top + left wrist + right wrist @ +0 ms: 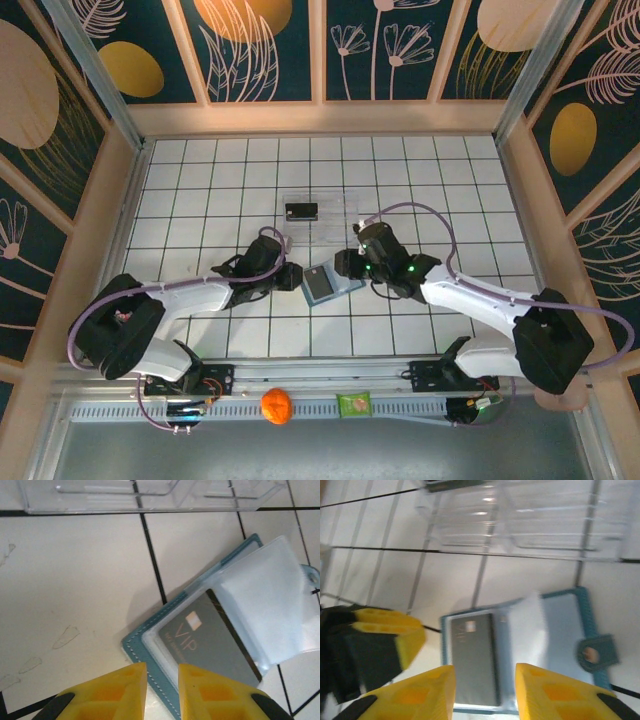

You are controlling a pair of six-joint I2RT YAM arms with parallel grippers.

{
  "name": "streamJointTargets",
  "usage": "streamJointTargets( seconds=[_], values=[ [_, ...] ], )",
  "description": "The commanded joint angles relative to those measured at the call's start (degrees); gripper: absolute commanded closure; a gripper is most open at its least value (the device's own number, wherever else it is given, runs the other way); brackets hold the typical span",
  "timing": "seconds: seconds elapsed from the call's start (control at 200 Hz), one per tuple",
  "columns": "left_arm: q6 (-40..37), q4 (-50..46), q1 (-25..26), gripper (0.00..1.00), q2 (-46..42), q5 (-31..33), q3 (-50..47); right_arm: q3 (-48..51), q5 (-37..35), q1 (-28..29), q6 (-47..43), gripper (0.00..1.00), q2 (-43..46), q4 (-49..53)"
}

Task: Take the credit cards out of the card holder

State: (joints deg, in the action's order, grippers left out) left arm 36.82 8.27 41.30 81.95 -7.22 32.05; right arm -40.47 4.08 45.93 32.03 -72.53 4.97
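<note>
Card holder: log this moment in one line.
card holder open on tiles; grey card inside it; black card in clear tray; left gripper open; right gripper open

Card holder (322,284): teal-blue with pale stitching along the edge, lying open and flat on the white tiles (200,190), slightly askew to the grid. Clear plastic sleeve (270,600) lifted partly off the inner panel. Round snap tab (592,652) at one end. Grey card (210,640) marked "VIP", small pale chip, tucked under a sleeve at the opposite end. Black card (301,211) out of the holder, flat in the clear tray (335,205) just beyond it.
</note>
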Motion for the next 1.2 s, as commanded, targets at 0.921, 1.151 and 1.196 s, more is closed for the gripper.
streamJointTargets(
  seconds=[0.921, 1.151, 1.196],
  values=[
    [-3.1, -1.6, 2.4, 0.65, 2.2, -0.4, 3.1, 7.0, -4.3, 1.7, 7.0, 0.88, -3.5, 2.8],
    [-2.3, 1.2, 2.7, 0.45, -2.5, -1.3, 0.9, 5.1, -0.3, 1.3, 2.0, 0.74, 2.7, -4.1],
    [-2.4, 1.6, 3.0, 0.44, -2.3, -1.5, 0.7, 4.3, 2.7, 0.9, 0.5, 0.73, 2.0, -5.5]
  ],
)
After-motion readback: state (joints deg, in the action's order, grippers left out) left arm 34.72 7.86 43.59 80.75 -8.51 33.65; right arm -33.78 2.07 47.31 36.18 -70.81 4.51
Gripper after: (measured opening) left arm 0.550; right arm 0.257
